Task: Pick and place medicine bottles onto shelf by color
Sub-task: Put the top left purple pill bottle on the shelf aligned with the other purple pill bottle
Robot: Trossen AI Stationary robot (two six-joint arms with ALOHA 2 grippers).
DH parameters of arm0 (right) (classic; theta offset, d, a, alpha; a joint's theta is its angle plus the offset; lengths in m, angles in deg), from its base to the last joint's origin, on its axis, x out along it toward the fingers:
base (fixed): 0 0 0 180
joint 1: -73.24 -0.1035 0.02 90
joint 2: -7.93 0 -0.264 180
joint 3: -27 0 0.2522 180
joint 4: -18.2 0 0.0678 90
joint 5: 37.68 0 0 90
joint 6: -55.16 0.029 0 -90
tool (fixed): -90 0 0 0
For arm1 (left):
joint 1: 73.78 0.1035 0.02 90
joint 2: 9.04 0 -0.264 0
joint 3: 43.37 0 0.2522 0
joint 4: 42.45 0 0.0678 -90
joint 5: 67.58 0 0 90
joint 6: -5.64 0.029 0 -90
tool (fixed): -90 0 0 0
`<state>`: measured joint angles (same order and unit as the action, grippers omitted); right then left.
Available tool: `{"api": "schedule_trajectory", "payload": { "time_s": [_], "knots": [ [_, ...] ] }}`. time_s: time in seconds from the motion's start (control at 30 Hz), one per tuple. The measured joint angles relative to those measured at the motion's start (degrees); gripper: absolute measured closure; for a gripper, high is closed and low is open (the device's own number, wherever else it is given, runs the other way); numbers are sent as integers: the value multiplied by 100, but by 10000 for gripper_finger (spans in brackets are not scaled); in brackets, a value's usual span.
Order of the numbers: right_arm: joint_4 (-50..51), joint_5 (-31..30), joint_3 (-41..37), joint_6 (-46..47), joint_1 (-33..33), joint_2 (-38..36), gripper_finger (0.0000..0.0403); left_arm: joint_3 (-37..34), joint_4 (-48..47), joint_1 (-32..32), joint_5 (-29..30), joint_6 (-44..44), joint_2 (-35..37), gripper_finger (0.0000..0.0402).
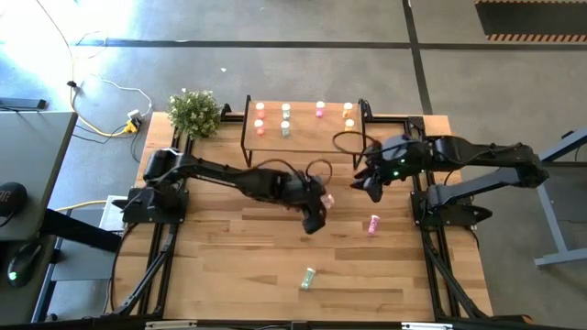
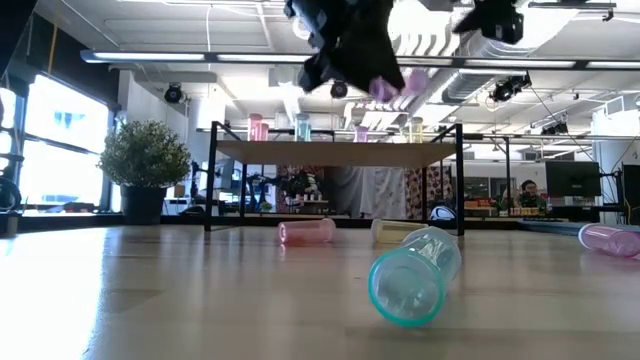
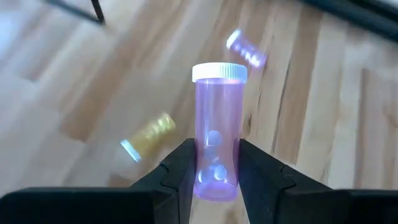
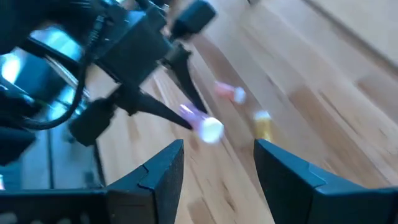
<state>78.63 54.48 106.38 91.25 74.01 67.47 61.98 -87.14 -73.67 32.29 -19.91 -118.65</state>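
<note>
left gripper (image 3: 214,177) gripping a purple bottle (image 3: 216,134), fingers clamped on it
right gripper (image 4: 217,165) hovering beside the shelf (image 1: 303,137), fingers apart, its view blurring

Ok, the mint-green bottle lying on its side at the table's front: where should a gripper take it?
Mint-green plastic bottle lies on its side, clear of other things. Come straight down from above and pinch across the middle of its round body, fingers on either side, not end to end.

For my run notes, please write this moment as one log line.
left tool: shut on purple bottle, lifted above table | right tool: open, empty, waiting near shelf | shelf: several bottles already standing
</note>
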Motion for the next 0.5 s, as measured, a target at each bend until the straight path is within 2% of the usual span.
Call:
{"api": "schedule_trajectory", "payload": {
  "time_s": [0.17,0.5],
  "knots": [
    [-736,-32,0,-15,1,-195,217,-2,530,252,-46,609,402,307],
    [-2374,-854,1,-456,6,-228,216,-2,879,920,-474,1401,1067,306]
  ]
}}
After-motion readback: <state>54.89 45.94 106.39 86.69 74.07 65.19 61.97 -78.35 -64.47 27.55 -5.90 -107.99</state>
